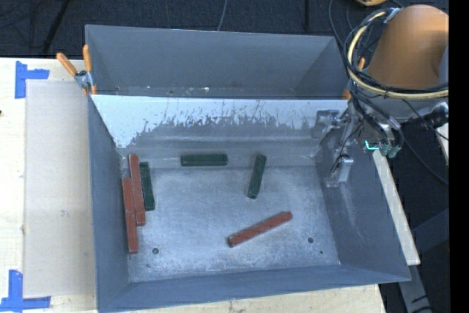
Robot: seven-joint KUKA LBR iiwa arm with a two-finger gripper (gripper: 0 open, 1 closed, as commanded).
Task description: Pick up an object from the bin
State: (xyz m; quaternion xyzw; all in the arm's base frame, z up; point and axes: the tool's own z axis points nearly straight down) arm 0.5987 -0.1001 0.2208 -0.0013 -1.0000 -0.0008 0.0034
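One grey metal bin (212,70) across the middle of the frame, with sloping walls and a speckled floor. At the right edge, the arm under its orange cover (407,44), ringed with cables, leaning in over the right rim. Below it the gripper (335,161), hanging close against the right sloping wall of the bin. Cannot tell how far the pincer is open, nor whether anything sits in it.

Six bars flat on the floor. Along the left wall, an outer red bar (130,223) and an inner red bar (138,194), side by side and touching. Lower centre, a tilted red bar (259,229), rising to the right. Just right of the inner red one, an upright dark green bar (147,187). Toward the back wall, a level dark green bar (204,159). Near the centre, a slanted dark green bar (256,176), nearest of all to the gripper yet well apart from it, to its left.
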